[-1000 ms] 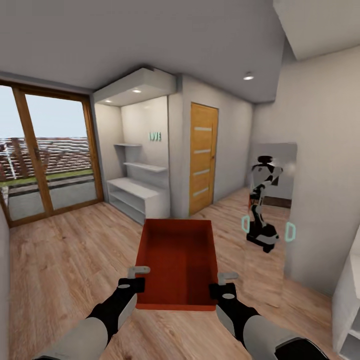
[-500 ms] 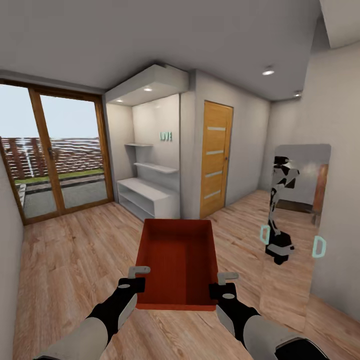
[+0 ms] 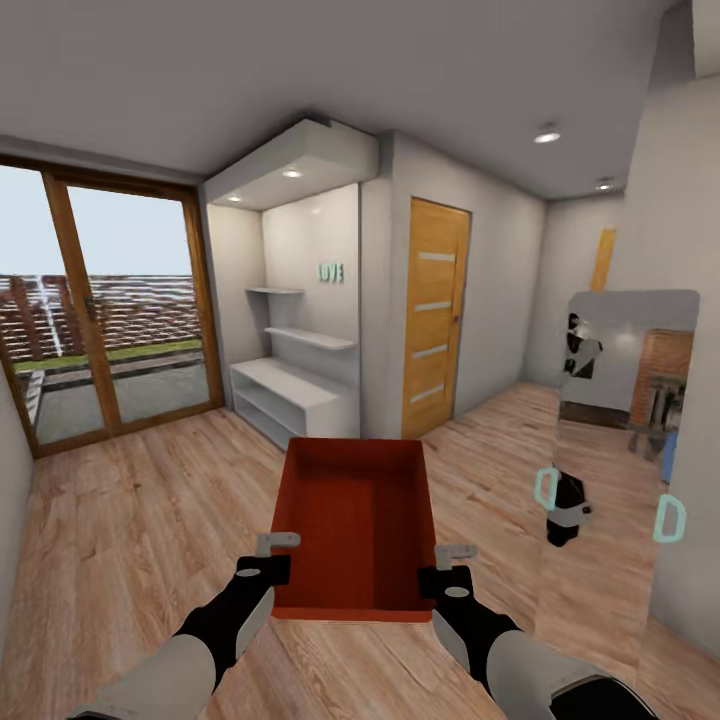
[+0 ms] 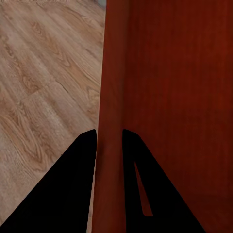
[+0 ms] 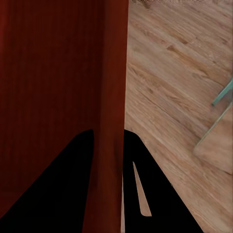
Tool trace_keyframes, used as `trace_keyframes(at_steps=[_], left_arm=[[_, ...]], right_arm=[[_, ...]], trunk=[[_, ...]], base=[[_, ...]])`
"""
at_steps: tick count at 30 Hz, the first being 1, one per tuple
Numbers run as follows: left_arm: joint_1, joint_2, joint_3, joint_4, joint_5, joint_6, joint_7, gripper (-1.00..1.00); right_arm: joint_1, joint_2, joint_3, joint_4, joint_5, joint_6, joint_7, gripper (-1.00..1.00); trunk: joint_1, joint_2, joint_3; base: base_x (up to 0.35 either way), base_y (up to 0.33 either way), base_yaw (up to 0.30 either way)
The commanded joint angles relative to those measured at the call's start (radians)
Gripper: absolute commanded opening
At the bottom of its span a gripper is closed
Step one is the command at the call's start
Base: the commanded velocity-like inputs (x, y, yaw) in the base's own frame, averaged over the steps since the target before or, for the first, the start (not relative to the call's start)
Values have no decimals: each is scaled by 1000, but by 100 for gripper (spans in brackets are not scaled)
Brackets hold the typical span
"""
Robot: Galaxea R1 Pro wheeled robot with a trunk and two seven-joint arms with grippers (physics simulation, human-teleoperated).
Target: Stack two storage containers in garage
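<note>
An orange-red storage container hangs above the wood plank floor, held between both arms. The left gripper fingers pinch its left wall, the right gripper fingers its right wall. Teal letters on the alcove wall read "LOVE".

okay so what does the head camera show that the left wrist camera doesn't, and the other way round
Head view: both grippers, left gripper and right gripper, holding the open storage container, plus the wooden door, glass doors, white shelves and wall mirror.
Left wrist view: close up, the left gripper's fingers straddling the container's side wall, one inside, one outside.
Shared: the orange-red container and the wood plank floor.
</note>
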Motion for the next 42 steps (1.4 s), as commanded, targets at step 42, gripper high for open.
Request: trace_keyframes(at_steps=[42], left_arm=[[-1, 0, 18, -2, 89, 10, 33, -100]], right_arm=[[0, 18, 12, -2, -2, 1, 9, -100]], trunk=[[1, -1, -1]], base=[[323, 53, -76]])
